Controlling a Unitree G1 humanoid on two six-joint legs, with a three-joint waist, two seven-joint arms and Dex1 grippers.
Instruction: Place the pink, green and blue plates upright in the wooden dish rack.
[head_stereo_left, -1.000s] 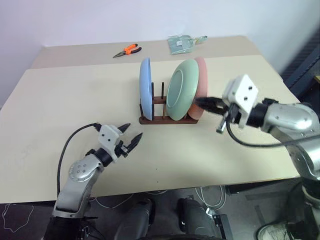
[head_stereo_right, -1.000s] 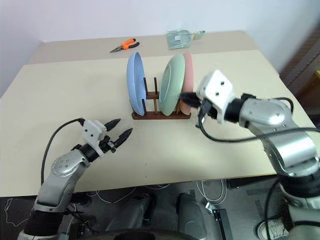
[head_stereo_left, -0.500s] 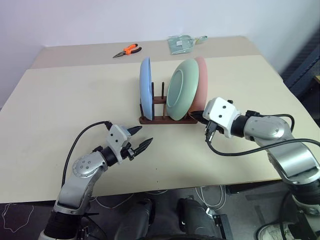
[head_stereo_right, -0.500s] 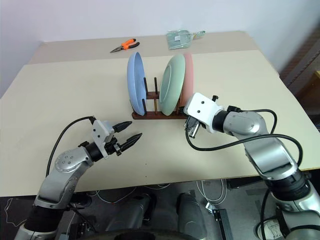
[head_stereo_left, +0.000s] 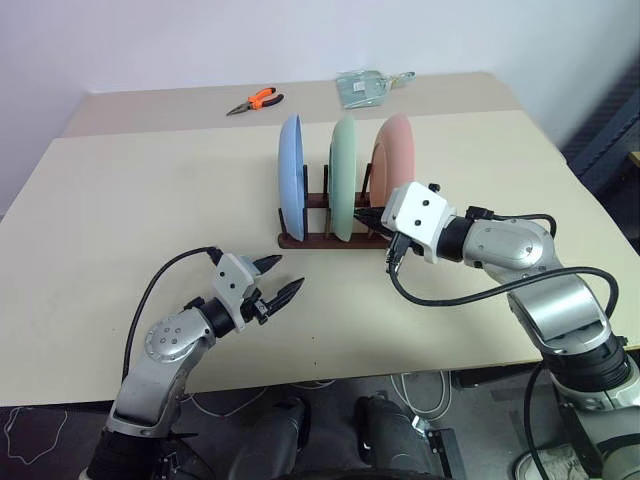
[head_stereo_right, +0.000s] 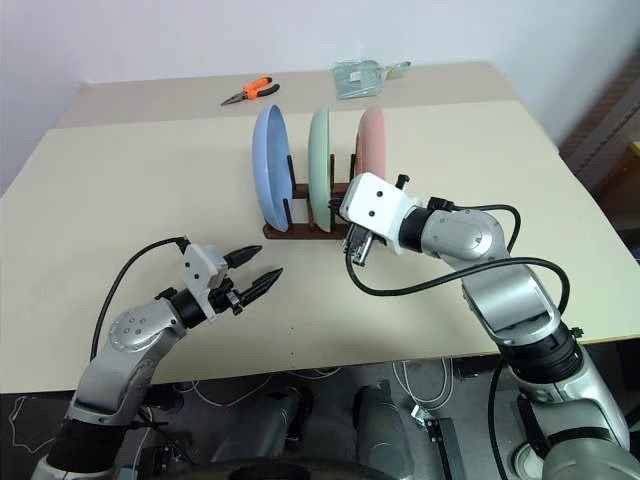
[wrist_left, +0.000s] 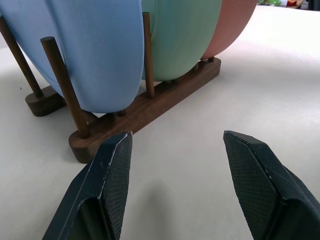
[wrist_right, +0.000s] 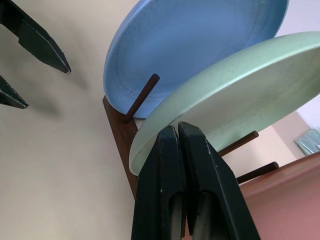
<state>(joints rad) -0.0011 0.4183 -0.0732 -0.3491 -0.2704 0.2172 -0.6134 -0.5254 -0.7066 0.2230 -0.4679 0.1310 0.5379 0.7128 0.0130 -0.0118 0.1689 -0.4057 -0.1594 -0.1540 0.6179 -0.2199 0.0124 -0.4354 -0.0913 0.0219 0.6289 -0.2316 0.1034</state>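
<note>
While all three plates stand upright in the wooden dish rack (head_stereo_left: 335, 238) at mid-table, blue plate (head_stereo_left: 291, 178), green plate (head_stereo_left: 343, 177), pink plate (head_stereo_left: 396, 160), the right gripper (wrist_right: 178, 131) has its fingers pressed together against the green plate's rim, apparently touching; only its wrist view shows this. Left gripper (head_stereo_left: 277, 278) hovers spread, close in front of the rack's left end.

The packet (head_stereo_left: 362, 87) at the table's far edge is too small to identify.
</note>
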